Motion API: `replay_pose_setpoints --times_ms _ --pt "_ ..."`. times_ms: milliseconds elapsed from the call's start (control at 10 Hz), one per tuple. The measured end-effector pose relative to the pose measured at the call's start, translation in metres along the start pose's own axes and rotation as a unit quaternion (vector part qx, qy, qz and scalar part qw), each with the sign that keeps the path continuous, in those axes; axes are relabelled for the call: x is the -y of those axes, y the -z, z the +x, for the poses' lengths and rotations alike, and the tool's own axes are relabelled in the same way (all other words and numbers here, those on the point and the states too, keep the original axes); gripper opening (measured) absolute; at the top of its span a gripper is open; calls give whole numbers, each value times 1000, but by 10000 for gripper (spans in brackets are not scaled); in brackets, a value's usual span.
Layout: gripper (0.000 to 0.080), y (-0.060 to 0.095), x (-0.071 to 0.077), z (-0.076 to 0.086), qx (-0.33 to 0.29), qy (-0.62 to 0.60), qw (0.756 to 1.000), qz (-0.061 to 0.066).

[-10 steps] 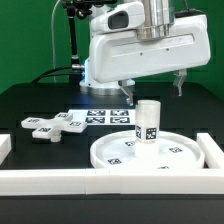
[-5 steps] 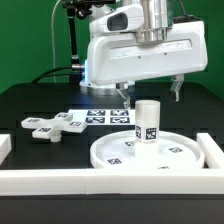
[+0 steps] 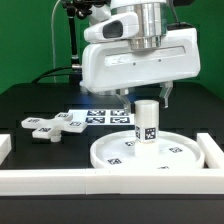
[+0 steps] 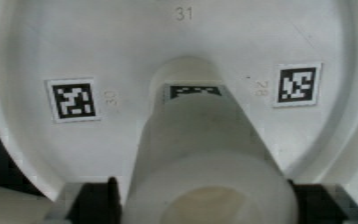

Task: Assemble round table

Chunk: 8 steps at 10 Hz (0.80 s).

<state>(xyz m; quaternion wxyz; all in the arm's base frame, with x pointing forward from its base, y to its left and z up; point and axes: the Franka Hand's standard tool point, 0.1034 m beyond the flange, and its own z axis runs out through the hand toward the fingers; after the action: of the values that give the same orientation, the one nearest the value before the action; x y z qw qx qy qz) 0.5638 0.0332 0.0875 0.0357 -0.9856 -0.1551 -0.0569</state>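
Observation:
The large round disc (image 3: 150, 153) lies flat on the table at the front right. The short cylindrical leg (image 3: 146, 121) stands upright on its middle. The cross-shaped foot (image 3: 55, 125) lies flat on the table at the exterior view's left. My gripper (image 3: 146, 97) hangs right over the leg's top, open, with one finger on each side of it. In the wrist view the leg (image 4: 202, 150) fills the space between my dark fingers (image 4: 99, 200), which straddle it with narrow gaps, and the gripper (image 4: 206, 200) holds nothing. The disc (image 4: 34, 60) with two tags lies below.
The marker board (image 3: 103, 117) lies behind the disc, under the arm. A long white rail (image 3: 100, 181) runs along the front edge, with a side piece at the exterior view's right (image 3: 214, 152) and a short end at its left (image 3: 5, 146).
The hand has turned and shifted toward the exterior view's left, coming down so that its fingers now flank the leg's top. The leg, disc and foot have not moved.

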Motion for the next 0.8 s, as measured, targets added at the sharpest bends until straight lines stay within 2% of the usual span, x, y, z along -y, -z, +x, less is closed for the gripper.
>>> replay_pose_setpoints --times_ms 500,600,800 --pt "406 0 0 0 -1 -32 999 1" --pt "406 0 0 0 -1 -61 998 3" --pt "407 0 -3 -1 -3 -198 980 11"
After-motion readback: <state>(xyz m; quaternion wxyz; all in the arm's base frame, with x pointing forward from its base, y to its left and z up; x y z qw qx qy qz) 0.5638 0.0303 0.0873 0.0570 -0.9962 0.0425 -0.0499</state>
